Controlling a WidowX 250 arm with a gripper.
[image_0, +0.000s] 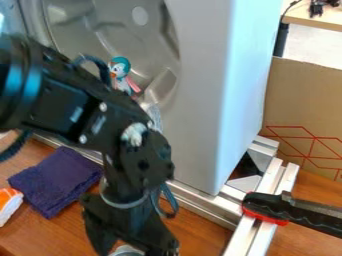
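Black gripper (135, 249) is hanging at the bottom, left of centre, beside a pale, rounded object (125, 251); whether it is gripping this, one cannot tell. Looking smooth and stiff, perhaps slippery, the object is probably offering its best hold at the sides. Purple cloth (56, 181) is lying at lower left, and cardboard (302, 110) is showing red lines, no readable words, at right.

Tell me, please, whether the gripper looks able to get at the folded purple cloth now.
Probably yes: the purple cloth lies uncovered on the table near the gripper, though I cannot tell whether a pale object there is held.
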